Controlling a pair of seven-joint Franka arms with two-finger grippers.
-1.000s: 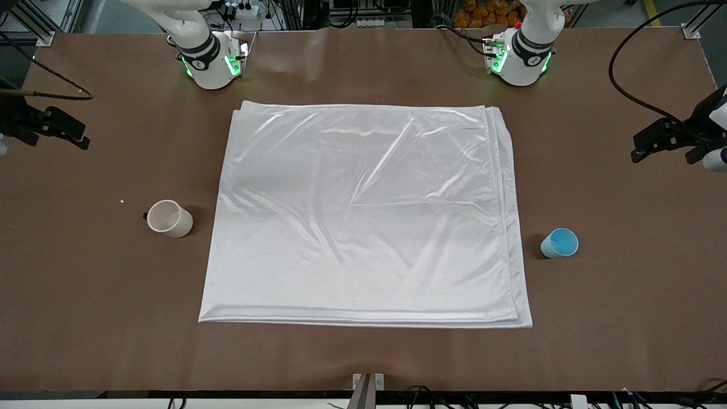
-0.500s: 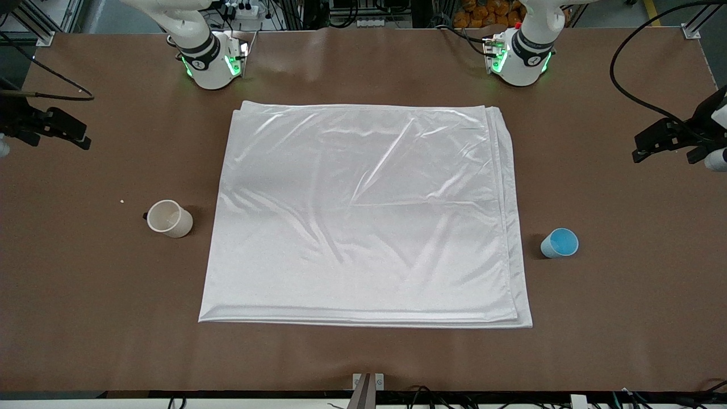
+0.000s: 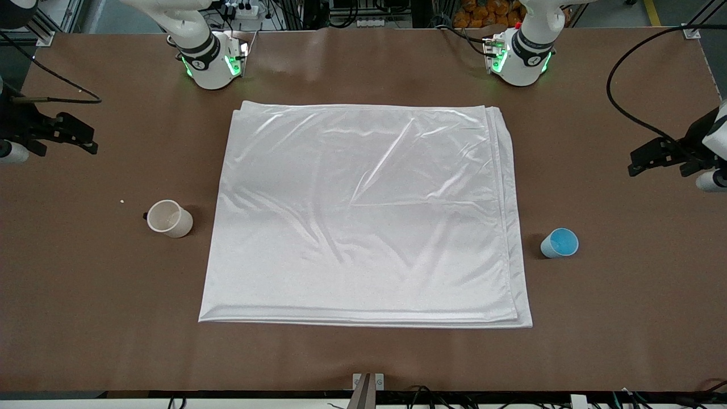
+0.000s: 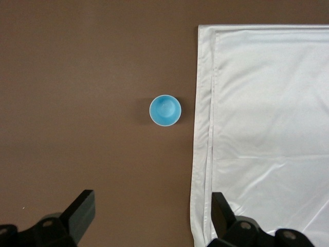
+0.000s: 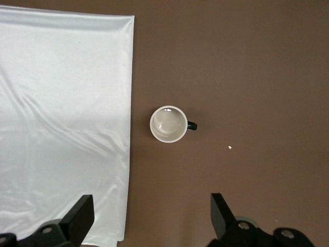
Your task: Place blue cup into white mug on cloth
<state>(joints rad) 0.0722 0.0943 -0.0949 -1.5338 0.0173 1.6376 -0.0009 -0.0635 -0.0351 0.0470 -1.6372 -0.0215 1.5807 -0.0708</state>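
Observation:
The folded shiny white cloth (image 3: pixel 363 216) lies flat mid-table. On bare table beside its edge toward the right arm's end stands the white mug (image 3: pixel 169 218), upright, its black handle pointing away from the cloth. The blue cup (image 3: pixel 559 243) stands upright beside the cloth's edge toward the left arm's end. My left gripper (image 3: pixel 653 154) hangs open high over bare table at its own end, with the blue cup (image 4: pixel 165 110) and the cloth (image 4: pixel 267 128) far below it. My right gripper (image 3: pixel 62 133) hangs open at its end, high above the mug (image 5: pixel 168 124) and the cloth (image 5: pixel 61 118). Both grippers (image 4: pixel 151 203) (image 5: pixel 151 205) are empty.
The two robot bases (image 3: pixel 213 62) (image 3: pixel 519 59) stand along the table's edge farthest from the front camera. A tiny white crumb (image 3: pixel 122 201) lies near the mug. A black cable (image 3: pixel 625 108) loops above the table at the left arm's end. A metal bracket (image 3: pixel 368 382) sits at the front edge.
Both grippers have drifted slightly, the left one toward the blue cup and the right one toward the mug. Cups and cloth have not moved.

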